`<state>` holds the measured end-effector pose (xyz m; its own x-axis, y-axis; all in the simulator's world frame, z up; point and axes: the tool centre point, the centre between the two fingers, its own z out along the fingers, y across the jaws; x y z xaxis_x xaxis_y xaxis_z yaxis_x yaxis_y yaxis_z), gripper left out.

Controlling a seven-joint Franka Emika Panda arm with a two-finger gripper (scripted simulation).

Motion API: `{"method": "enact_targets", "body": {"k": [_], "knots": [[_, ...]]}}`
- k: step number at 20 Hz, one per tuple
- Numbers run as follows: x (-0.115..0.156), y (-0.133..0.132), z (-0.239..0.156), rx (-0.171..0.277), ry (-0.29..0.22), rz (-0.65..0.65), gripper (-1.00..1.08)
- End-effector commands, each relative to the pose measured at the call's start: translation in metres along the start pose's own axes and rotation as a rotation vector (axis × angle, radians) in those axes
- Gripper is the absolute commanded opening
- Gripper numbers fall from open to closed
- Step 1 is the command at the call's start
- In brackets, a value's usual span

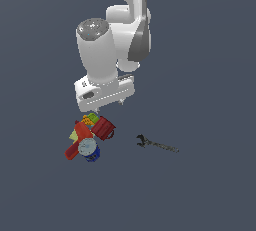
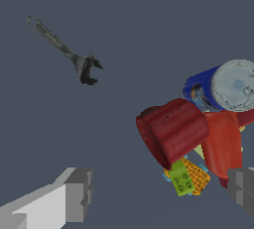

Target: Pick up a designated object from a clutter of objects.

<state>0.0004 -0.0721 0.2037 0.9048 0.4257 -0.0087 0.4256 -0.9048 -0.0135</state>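
Gripper [image 2: 161, 193] hangs with jaws spread wide above the heap [image 1: 89, 137], holding nothing; the green piece [image 2: 181, 180] lies wedged under the red mug [image 2: 172, 131], beside the orange bit [image 2: 197, 176], wrench [image 1: 156, 144] well apart

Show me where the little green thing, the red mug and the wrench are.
lime-green item [image 2: 181, 180], wrist view, its flat patterned face.
red mug [image 2: 174, 130], wrist view, its rounded side wall.
wrench [image 1: 157, 145], exterior view, mid-handle.

A flat dark grey-blue floor [image 1: 210, 195] carries everything; a tight heap of small items [image 1: 90, 137] rests on it; a lone dark wrench [image 1: 156, 144] lies flat, apart, toward the exterior view's right.
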Motion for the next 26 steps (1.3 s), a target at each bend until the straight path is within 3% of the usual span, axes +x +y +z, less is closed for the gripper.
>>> {"method": "enact_targets", "body": {"k": [1, 26], "knots": [[-0.007, 0.009, 0.011, 0.0, 0.002, -0.041, 1.0], [-0.086, 0.073, 0.106, -0.013, 0.007, -0.393, 1.0]]}}
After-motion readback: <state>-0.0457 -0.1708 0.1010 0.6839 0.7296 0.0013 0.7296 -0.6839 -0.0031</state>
